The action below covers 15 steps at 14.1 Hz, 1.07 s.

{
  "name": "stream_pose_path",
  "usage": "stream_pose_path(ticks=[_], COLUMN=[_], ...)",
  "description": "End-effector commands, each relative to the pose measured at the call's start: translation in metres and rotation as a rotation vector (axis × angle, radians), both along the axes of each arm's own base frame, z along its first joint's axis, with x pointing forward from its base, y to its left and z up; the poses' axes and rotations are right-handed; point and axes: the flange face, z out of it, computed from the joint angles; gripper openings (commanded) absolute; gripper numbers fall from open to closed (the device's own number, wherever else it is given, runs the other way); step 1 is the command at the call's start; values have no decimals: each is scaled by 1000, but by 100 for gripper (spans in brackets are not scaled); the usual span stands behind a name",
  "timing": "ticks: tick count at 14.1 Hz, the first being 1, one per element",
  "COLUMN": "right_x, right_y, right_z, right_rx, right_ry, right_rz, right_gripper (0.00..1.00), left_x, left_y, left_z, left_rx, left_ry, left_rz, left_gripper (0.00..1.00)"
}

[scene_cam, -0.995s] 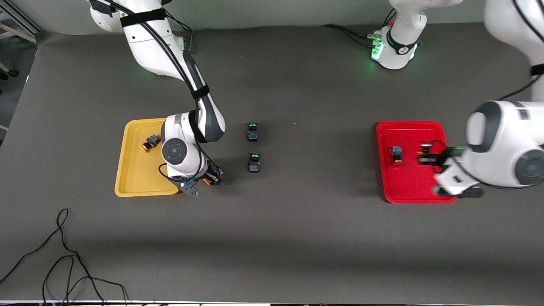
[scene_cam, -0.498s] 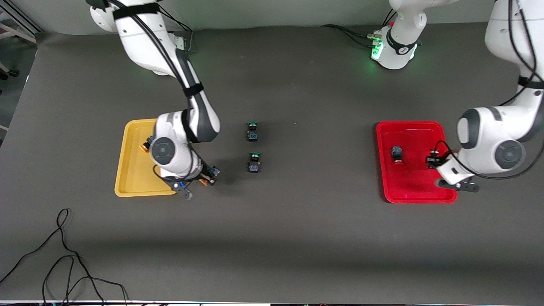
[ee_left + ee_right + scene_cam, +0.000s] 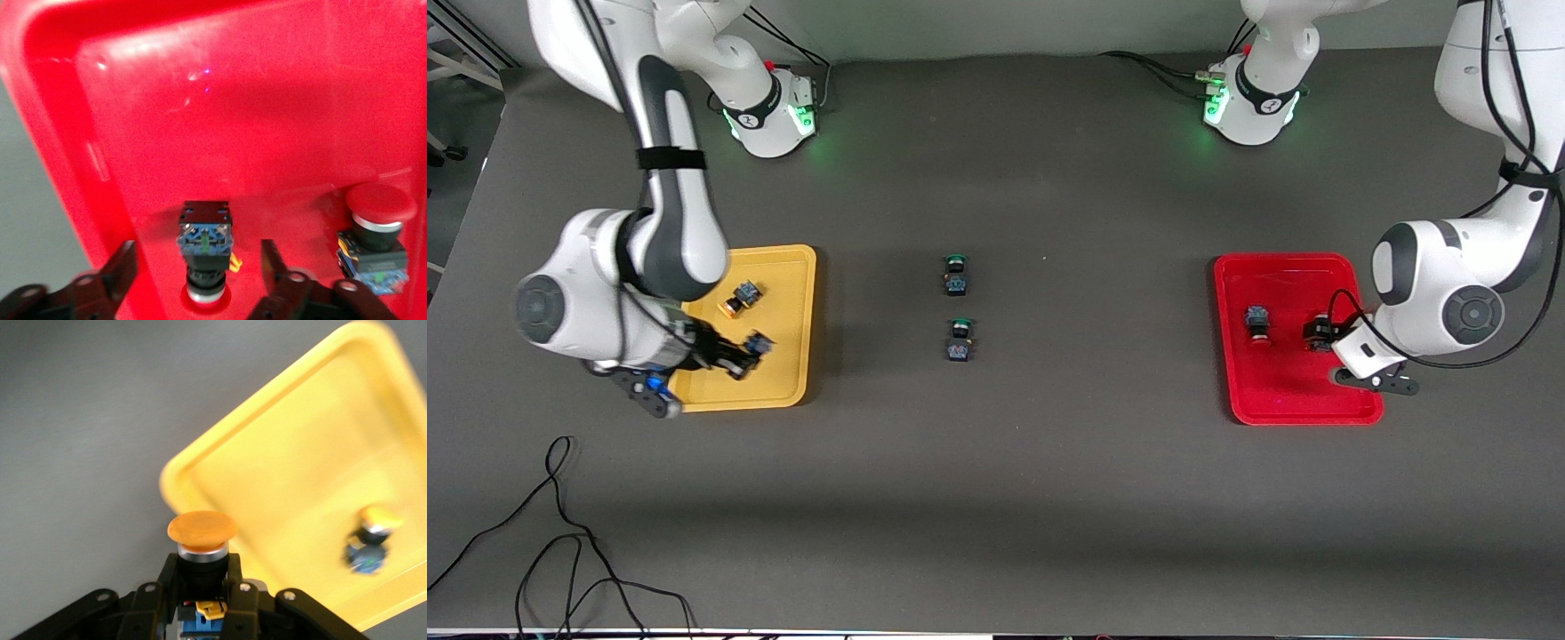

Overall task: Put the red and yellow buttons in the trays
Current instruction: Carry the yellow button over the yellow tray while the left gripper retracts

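My right gripper (image 3: pixel 745 354) is shut on an orange-yellow-capped button (image 3: pixel 201 532) and holds it over the yellow tray (image 3: pixel 791 267), which also shows in the right wrist view (image 3: pixel 320 440). A second yellow button (image 3: pixel 740 298) lies in that tray (image 3: pixel 370 543). My left gripper (image 3: pixel 1319 334) is low in the red tray (image 3: pixel 1280 382), open, its fingers (image 3: pixel 120 267) on either side of a red-capped button (image 3: pixel 203 250) and apart from it. Another red button (image 3: pixel 1256 322) sits in the same tray (image 3: pixel 377 230).
Two green-capped buttons (image 3: pixel 955 274) (image 3: pixel 959 340) stand on the dark mat mid-table between the trays. A loose black cable (image 3: pixel 560 533) lies at the near corner by the right arm's end.
My right arm has swung from beside the yellow tray's edge to over the tray, carrying the yellow button. My left gripper has come down into the red tray.
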Motion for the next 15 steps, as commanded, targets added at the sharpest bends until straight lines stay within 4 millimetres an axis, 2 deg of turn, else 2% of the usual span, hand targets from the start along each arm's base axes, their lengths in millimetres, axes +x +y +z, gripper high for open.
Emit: stream_pose_path(ticks=[1, 2, 3, 5, 9, 13, 15], right_x=[-19, -22, -24, -27, -27, -27, -26], right_y=[-26, -37, -38, -41, -44, -41, -43], right_z=[-39, -52, -62, -81, -96, -98, -105], right_rx=[-10, -23, -13, 15, 5, 3, -17], right_ry=[-32, -50, -56, -51, -57, -58, -59], right_rz=[68, 64, 76, 95, 98, 100, 98], right_gripper=[18, 18, 18, 18, 22, 24, 29], left_x=[23, 28, 30, 22, 1, -4, -10], left_y=[5, 3, 2, 2, -11, -34, -50], left_z=[64, 87, 110, 158, 248, 315, 329], left_rx=[24, 26, 25, 33, -3, -15, -31], left_ry=[27, 27, 13, -5, -44, -37, -46], left_rz=[-10, -7, -1, 5, 25, 16, 40], left_gripper=[100, 100, 100, 100, 100, 100, 100])
